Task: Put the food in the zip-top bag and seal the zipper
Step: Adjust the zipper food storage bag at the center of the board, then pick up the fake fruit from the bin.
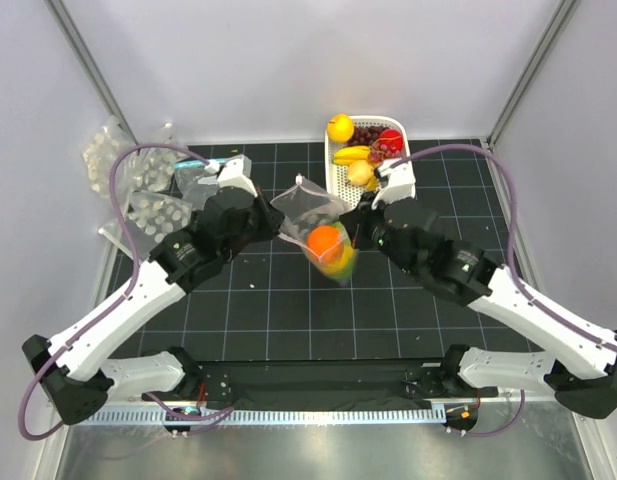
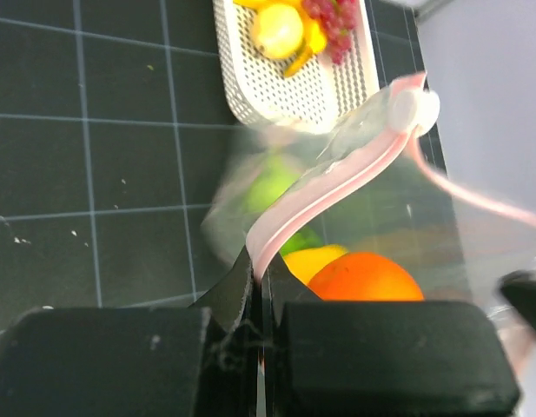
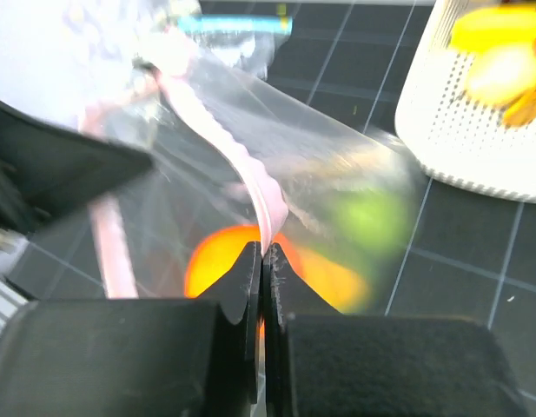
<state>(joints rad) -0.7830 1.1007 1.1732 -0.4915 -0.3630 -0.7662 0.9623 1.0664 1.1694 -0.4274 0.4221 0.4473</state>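
Top external view: we see both arms reaching inward over the dark gridded tabletop (image 1: 248, 300), meeting near its middle with the zip-top bag (image 1: 306, 205) slung between them. The left pincer (image 1: 280, 234) holds the bag's left end and the right pincer (image 1: 354, 232) its right end. The clear pouch sags between them with an orange (image 1: 325, 240) and some yellow and green food inside. Its bottom hangs clear of the tabletop.

In the left wrist view, the left pincer (image 2: 261, 278) is fully closed, its jaws pressed together on the pink zipper (image 2: 337, 178). The strip curves up and away from the fingers. Behind the plastic we see the orange (image 2: 365, 278), a yellow piece (image 2: 313, 259) and a blurred green piece (image 2: 272, 182).

In the right wrist view, the right pincer (image 3: 263, 261) is likewise clamped tight on the zipper (image 3: 250, 169), which runs up from between its fingers. The orange (image 3: 217, 256) and the green piece (image 3: 367, 221) show through the bag just beyond.

A white perforated basket (image 1: 338, 180) with more fruit stands at the back of the tabletop, just behind the bag. A heap of other dotted bags (image 1: 138, 170) lies at the left edge.
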